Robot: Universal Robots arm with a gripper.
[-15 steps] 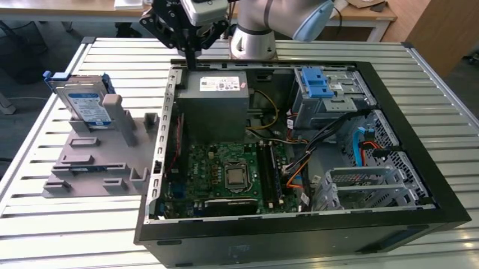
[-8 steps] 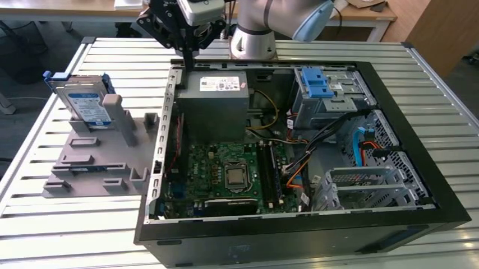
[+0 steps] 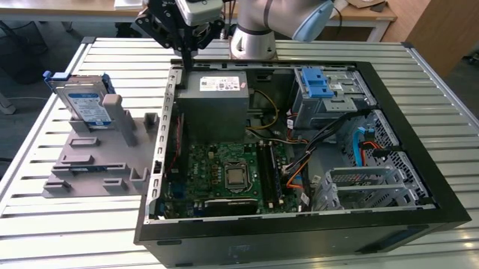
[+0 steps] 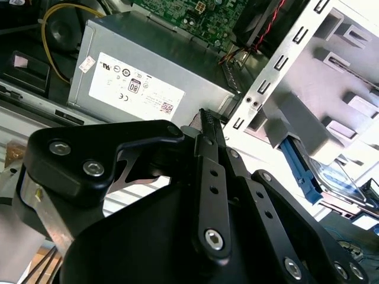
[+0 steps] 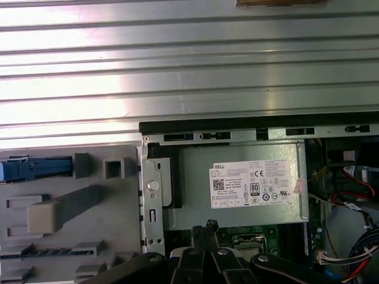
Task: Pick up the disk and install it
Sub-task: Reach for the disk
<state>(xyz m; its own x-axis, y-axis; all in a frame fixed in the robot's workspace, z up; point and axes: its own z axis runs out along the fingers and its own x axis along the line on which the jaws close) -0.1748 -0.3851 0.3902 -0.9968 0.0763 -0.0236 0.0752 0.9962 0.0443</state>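
Note:
The disk (image 3: pixel 84 103), a silver drive with a white-and-blue label in a blue bracket, stands upright in a grey fixture (image 3: pixel 97 162) on the exterior view's left, beside the open computer case (image 3: pixel 299 224). In the first wrist view the disk (image 5: pixel 35 168) shows edge-on as a blue strip; in the second wrist view the disk (image 4: pixel 331 177) is partly hidden behind the fixture. My gripper (image 3: pixel 185 60) hangs over the case's back corner, above the power supply, well apart from the disk. Its fingers are shut and empty in both wrist views (image 4: pixel 205 115) (image 5: pixel 204 228).
The grey power supply (image 3: pixel 217 103) with a white sticker sits under the gripper inside the case. A drive bay with a blue latch (image 3: pixel 322 83) is at the back on the exterior view's right. The motherboard (image 3: pixel 232 174), cables and a metal cage (image 3: pixel 367 185) occupy the case. A slatted metal table (image 3: pixel 75 224) surrounds everything.

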